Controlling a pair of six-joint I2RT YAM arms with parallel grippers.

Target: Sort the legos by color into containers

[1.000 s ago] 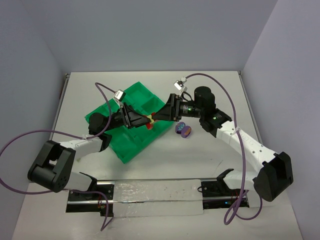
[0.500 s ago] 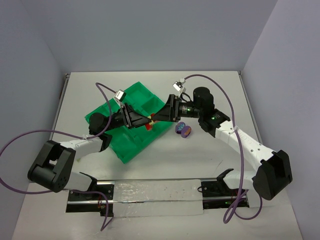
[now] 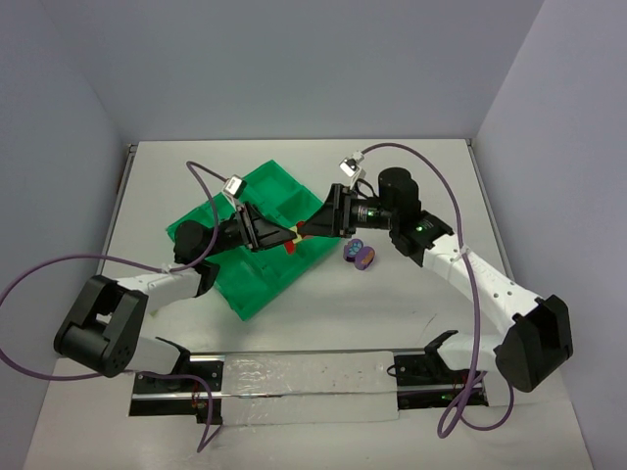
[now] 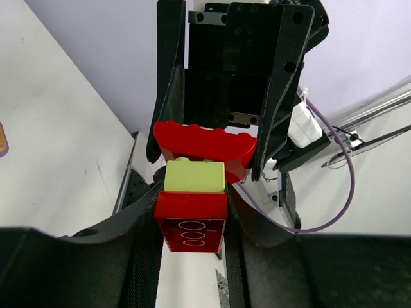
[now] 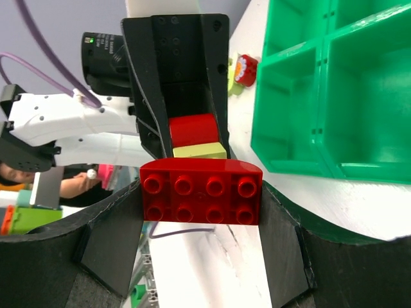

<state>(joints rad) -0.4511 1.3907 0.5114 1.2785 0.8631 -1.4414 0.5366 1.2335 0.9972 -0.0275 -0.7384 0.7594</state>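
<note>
Over the green tray, both grippers hold one stack of legos between them. My left gripper is shut on a red brick. A pale yellow-green brick sits in the middle of the stack. My right gripper is shut on a red arched brick at the other end. In the right wrist view the yellow-green brick and the far red brick show behind it. Two purple legos lie on the table right of the tray.
The tray's compartments show no bricks in the right wrist view. A small red and yellow-green piece lies on the table beside the tray. Purple cables loop from both arms. A metal rail runs along the near edge.
The right gripper has shifted very slightly down. Both grippers still hold the stack between them.
</note>
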